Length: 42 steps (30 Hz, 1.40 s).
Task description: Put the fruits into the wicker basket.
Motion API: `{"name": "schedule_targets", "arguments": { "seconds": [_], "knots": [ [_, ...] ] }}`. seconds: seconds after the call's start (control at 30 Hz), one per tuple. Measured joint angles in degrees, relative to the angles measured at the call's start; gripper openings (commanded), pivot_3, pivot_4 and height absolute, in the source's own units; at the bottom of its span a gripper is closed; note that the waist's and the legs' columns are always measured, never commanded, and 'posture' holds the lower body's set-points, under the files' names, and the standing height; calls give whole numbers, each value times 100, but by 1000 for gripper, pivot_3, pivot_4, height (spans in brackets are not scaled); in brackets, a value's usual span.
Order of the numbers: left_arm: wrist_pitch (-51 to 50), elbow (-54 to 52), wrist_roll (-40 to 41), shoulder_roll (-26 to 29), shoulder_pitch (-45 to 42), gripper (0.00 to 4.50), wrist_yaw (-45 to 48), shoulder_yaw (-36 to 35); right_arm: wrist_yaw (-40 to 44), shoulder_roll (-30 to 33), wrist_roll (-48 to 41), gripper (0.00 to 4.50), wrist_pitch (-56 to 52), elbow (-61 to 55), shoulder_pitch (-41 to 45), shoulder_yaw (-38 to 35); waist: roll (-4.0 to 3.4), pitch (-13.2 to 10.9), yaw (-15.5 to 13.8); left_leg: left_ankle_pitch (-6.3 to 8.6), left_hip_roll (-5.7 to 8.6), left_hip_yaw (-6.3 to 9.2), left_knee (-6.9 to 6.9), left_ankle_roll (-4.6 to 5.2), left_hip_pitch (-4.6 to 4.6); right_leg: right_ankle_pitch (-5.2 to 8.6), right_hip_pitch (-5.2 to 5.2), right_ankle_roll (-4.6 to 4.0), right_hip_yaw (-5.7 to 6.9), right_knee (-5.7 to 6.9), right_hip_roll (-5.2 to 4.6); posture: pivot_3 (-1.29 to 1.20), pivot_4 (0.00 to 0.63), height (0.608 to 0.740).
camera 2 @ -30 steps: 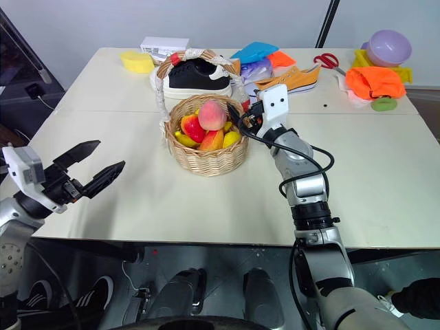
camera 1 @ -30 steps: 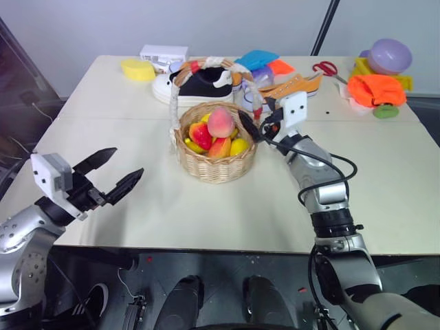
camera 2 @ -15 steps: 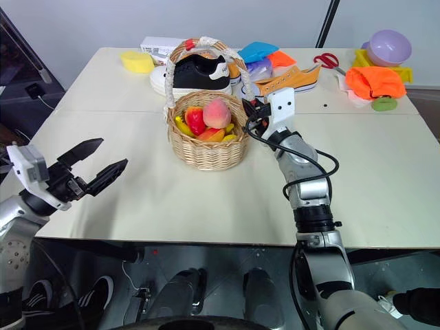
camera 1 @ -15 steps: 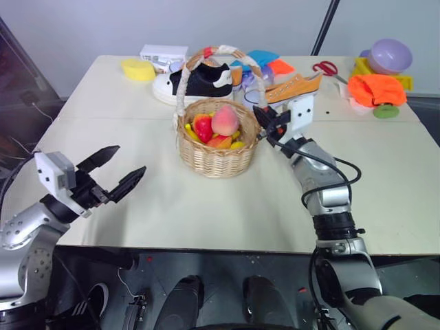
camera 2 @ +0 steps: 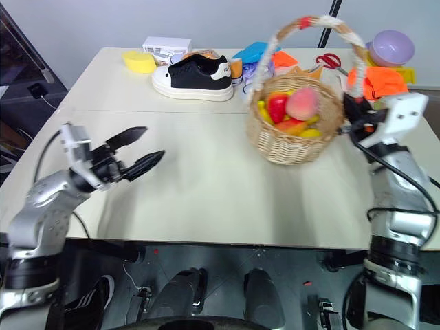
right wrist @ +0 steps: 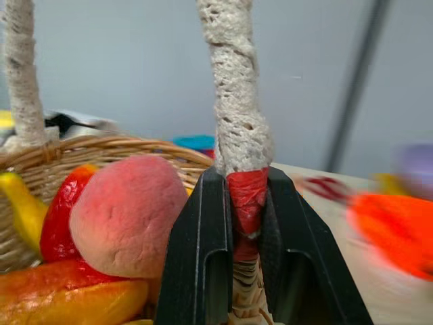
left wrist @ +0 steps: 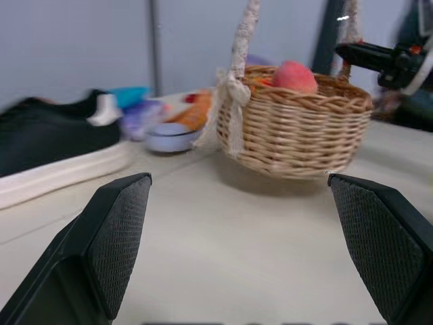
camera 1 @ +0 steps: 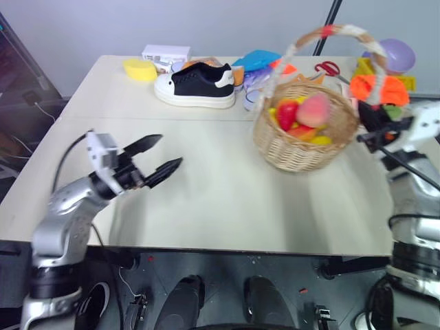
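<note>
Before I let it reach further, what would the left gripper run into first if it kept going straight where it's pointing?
Probably the wicker basket: it sits between the left gripper's open fingers, with bare table before it.

The light is bright and even, coming from above. The wicker basket [camera 1: 306, 141] looks smeared and drops a soft shadow on the table [camera 1: 206, 206]. The left hand [camera 1: 159, 157] looks a bit smeared too. In the right wrist view the peach [right wrist: 125, 213] is sharp, and the orange cloth [right wrist: 396, 233] behind is blurry.
</note>
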State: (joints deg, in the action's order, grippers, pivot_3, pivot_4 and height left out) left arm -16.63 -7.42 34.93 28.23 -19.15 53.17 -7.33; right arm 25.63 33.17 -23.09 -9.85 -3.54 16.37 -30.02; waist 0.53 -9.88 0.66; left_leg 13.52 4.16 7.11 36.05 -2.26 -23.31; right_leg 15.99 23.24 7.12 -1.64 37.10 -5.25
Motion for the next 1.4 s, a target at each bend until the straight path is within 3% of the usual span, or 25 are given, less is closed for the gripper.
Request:
{"name": "schedule_targets", "arguments": {
  "seconds": [0.33, 0.67, 0.97, 1.13, 1.4],
  "knots": [
    [246, 1233, -331, -287, -1063, 4500, 1072, 859, -651, 117, 212, 0, 70, -398, -1126, -969, -8, 4, 33, 5, -7, -50, 1, 10, 22, 0, -3, 2, -54, 9, 18, 0, 150, 740],
    [375, 1419, -473, -522, -1171, 4500, 1269, 885, -1222, -560, -97, 0, 34, -489, -1214, -1107, -9, 5, 32, 6, -15, -57, 0, 12, 36, 0, -6, 2, -71, 12, 19, 0, 150, 740],
    [366, 1383, -489, -528, -1055, 4500, 1216, 876, -1337, -679, -58, 4423, 171, -641, -1284, -947, -10, 6, 17, 7, -15, -57, 0, 13, 38, 0, -9, 3, -72, 11, 20, 0, 150, 740],
    [378, 1385, -498, -543, -1050, 4500, 1203, 869, -1290, -622, -147, 4423, 145, -1089, -1635, -976, -11, 6, 11, 7, -15, -56, -2, 14, 39, 1, -9, 3, -72, 11, 20, 0, 150, 740],
    [662, 1538, -720, -520, -936, 4500, 892, 745, -1399, -1523, -243, 4423, 326, -2992, -2831, -565, -12, 7, 42, 8, -15, -61, -6, 15, 56, 1, -17, 4, -81, 12, 20, 0, 150, 740]
  ]
}}
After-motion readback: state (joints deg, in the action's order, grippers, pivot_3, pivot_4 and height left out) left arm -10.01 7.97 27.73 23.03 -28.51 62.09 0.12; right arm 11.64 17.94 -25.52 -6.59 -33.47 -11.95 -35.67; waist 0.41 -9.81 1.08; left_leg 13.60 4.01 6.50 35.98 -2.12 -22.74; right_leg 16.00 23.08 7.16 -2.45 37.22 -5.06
